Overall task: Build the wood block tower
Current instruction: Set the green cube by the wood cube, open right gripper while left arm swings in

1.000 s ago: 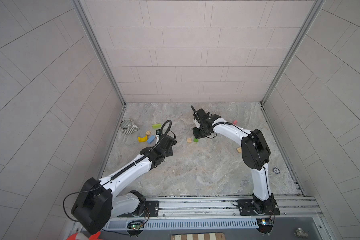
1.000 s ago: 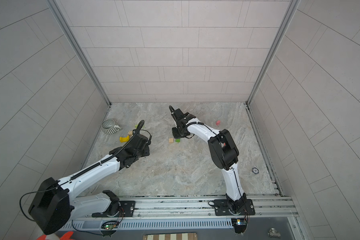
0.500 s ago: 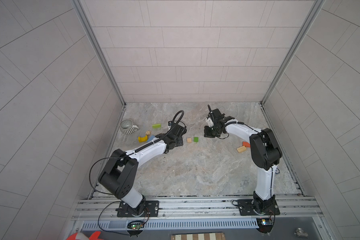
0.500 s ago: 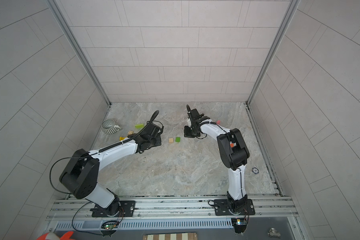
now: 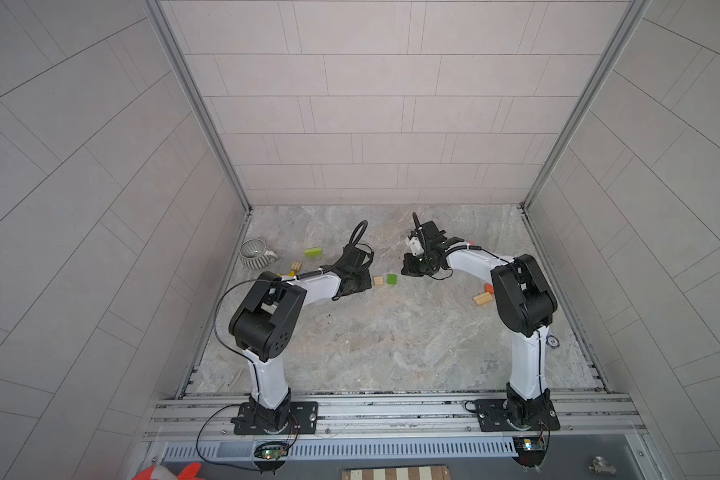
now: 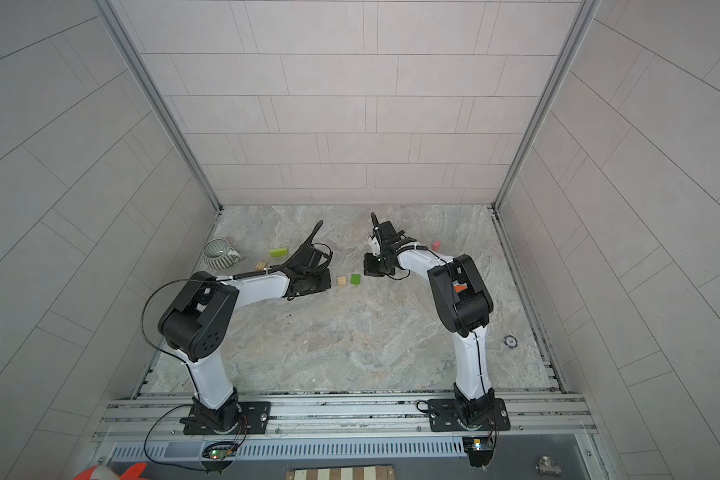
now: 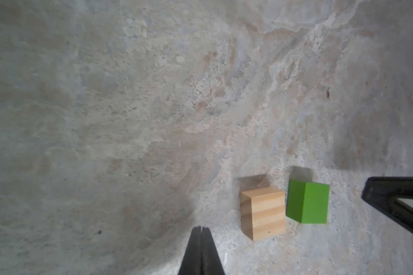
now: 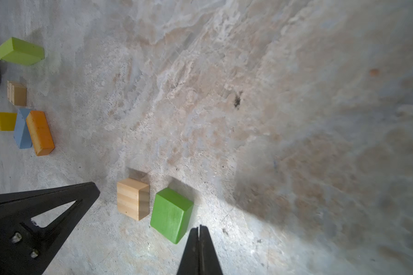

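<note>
Mid-desk, between the two arms, a small plain tan wooden cube and a small green wooden cube sit side by side, almost touching, flat on the marbled grey desk. Nothing is stacked yet. Left jaws are pressed fully together and hold nothing, with their tips low near the tan cube's outer side. Right jaws are likewise closed and empty, tips just beside the green cube; contact cannot be told. The pair therefore lies between both sets of jaws, ungripped. The right wrist view alone shows a cluster of an orange oblong block, a pale blue block and a yellow piece touching one another; in the top views the left arm mostly hides it. That view also shows a lime-green oblong block and a second tan block, both also seen from above. Only a top view shows a tan oblong block and an orange-red block by the right arm, a pink block behind it, and a dark round chip. A grey ribbed mug stands upright at far left, and every block seen lies outside it.
</note>
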Controlling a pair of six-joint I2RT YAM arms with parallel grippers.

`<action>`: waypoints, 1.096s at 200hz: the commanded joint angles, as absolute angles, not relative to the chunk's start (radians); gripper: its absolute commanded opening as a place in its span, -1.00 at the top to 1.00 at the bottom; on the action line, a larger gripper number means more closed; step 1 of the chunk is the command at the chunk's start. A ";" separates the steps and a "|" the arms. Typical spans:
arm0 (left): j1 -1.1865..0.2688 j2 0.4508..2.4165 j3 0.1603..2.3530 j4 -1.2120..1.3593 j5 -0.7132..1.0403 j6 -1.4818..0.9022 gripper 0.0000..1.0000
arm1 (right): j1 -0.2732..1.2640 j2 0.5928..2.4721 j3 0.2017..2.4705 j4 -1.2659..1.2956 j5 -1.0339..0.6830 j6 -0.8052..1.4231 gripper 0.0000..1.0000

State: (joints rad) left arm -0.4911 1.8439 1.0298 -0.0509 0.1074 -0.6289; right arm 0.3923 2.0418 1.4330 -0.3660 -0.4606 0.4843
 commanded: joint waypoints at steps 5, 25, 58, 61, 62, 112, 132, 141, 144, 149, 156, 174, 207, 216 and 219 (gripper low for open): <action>-0.491 1.872 1.061 0.014 0.155 -0.625 1.00 | 0.393 2.063 1.418 -0.344 -0.480 0.496 1.00; -0.491 1.897 1.071 0.022 0.170 -0.631 1.00 | 0.394 2.072 1.410 -0.333 -0.481 0.500 1.00; -0.495 1.908 1.061 0.055 0.179 -0.647 1.00 | 0.397 2.087 1.409 -0.327 -0.479 0.503 1.00; -0.495 1.910 1.061 0.057 0.179 -0.649 1.00 | 0.397 2.089 1.411 -0.327 -0.479 0.502 1.00; -0.495 1.910 1.061 0.057 0.179 -0.649 1.00 | 0.397 2.089 1.412 -0.327 -0.479 0.502 1.00; -0.500 1.930 1.071 0.078 0.198 -0.660 1.00 | 0.400 2.111 1.433 -0.340 -0.492 0.492 1.00; -0.503 1.934 1.071 0.088 0.201 -0.669 1.00 | 0.404 2.111 1.430 -0.330 -0.502 0.497 1.00; -0.507 1.934 1.070 0.096 0.201 -0.676 1.00 | 0.406 2.111 1.431 -0.327 -0.505 0.497 1.00; -0.508 1.934 1.068 0.098 0.201 -0.676 1.00 | 0.408 2.111 1.431 -0.326 -0.506 0.496 1.00; -0.510 1.934 1.068 0.102 0.198 -0.679 1.00 | 0.409 2.111 1.431 -0.324 -0.508 0.496 1.00; -0.512 1.934 1.068 0.104 0.197 -0.681 1.00 | 0.411 2.111 1.431 -0.321 -0.512 0.497 1.00; -0.519 1.935 1.068 0.107 0.188 -0.687 1.00 | 0.416 2.112 1.432 -0.319 -0.521 0.495 1.00; -0.520 1.933 1.069 0.110 0.186 -0.694 1.00 | 0.425 2.111 1.433 -0.324 -0.526 0.491 1.00; -0.521 1.931 1.068 0.109 0.185 -0.696 1.00 | 0.426 2.111 1.433 -0.324 -0.527 0.492 1.00; -0.520 1.931 1.068 0.111 0.184 -0.698 1.00 | 0.427 2.111 1.433 -0.324 -0.527 0.491 1.00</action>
